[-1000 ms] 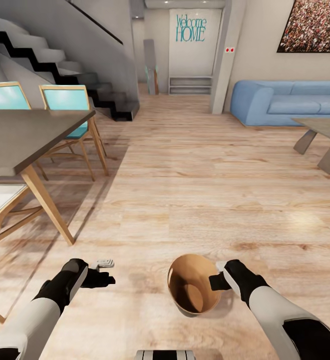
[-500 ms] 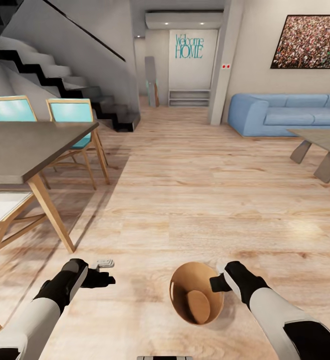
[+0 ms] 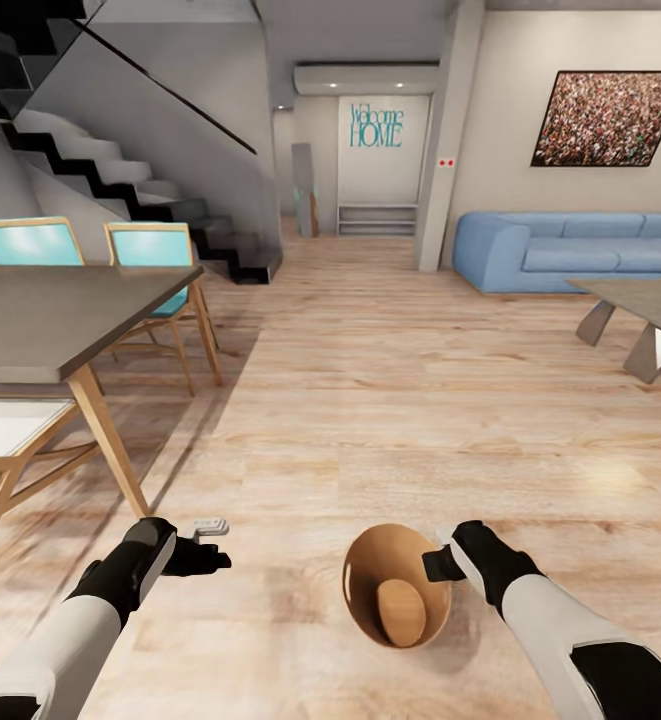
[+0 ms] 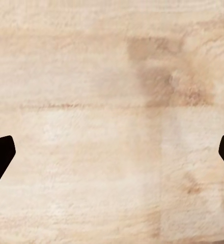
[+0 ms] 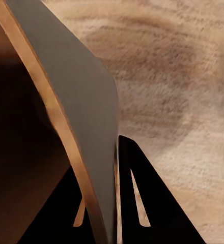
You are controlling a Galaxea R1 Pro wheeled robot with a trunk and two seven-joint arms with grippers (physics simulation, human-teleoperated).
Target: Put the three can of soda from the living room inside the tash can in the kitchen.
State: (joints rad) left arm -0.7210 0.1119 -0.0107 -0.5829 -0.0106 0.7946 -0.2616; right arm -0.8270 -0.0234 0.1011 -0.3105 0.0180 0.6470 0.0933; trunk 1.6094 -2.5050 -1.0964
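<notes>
Gripping the bin point(image 3: 398, 596) by its rim, the right gripper point(image 3: 436, 566) clamps the wall between its fingers point(image 5: 137, 203), plain at the wrist. Beside the bin, the left gripper point(image 3: 208, 545) hangs spread, its fingertips point(image 4: 0, 157) over bare floor point(image 4: 112, 101).

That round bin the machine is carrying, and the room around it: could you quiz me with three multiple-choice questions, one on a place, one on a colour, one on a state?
1. Where is the blue sofa?
A. far right, against the wall
B. under the stairs
C. behind the dining table

2. What colour is the trash can inside?
A. white
B. copper-brown
C. green

3. How is the right gripper?
A. hanging open
B. shut on the bin's rim
C. resting on the floor

Answers: 1 A, it stands below the framed picture. 2 B, the head view looks into it. 3 B, the right wrist view shows the wall between its fingers.
</notes>
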